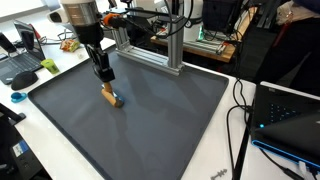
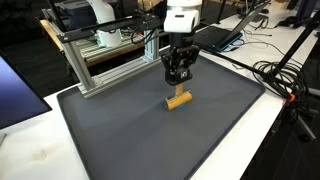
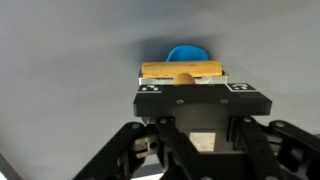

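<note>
A small wooden roller [image 1: 110,97] [image 2: 178,100] is at the middle of the dark mat [image 1: 160,125] [image 2: 200,130], resting on it or just above it. My gripper [image 1: 105,86] [image 2: 178,87] points straight down onto it and is shut on the roller. In the wrist view the roller [image 3: 183,69] lies crosswise right beyond the gripper [image 3: 183,82], whose black marker plate hides the fingertips. A blue rounded shape [image 3: 188,52] shows just past the roller; I cannot tell what it is.
An aluminium frame [image 1: 150,45] [image 2: 110,55] stands at the back edge of the mat. Laptops [image 1: 290,115] [image 2: 225,35] and loose cables [image 1: 240,110] [image 2: 275,75] lie beside the mat. White table rim [image 1: 40,135] surrounds it.
</note>
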Robot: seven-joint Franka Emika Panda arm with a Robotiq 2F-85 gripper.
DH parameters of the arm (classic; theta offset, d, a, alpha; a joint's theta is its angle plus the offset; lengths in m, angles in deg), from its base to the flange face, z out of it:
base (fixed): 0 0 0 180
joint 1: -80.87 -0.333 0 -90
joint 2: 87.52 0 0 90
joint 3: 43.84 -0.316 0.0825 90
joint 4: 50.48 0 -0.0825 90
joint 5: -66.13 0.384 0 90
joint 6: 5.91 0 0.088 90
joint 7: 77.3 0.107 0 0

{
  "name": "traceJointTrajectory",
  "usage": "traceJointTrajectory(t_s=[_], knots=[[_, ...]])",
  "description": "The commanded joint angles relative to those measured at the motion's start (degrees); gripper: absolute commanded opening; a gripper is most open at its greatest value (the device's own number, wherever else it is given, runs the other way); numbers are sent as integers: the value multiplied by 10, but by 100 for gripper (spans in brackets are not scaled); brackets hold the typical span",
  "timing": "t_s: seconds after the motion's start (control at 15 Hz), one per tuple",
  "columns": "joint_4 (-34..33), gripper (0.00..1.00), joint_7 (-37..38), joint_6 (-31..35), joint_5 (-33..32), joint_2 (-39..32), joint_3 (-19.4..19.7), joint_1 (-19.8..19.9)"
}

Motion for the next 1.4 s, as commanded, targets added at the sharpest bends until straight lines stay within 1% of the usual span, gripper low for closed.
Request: traceJointTrajectory(t_s=[0.0,0.27,0.8,1.13,1.33], knots=[[8,22,-8,10,11,1,-8,-1],[8,22,-4,10,1,-7,-6,-9],[18,22,-22,-3,-8,-20,-9,-12],[15,22,-46,-34,-9,-20,-11,-8],[15,22,-55,-38,-11,-20,-11,-8]])
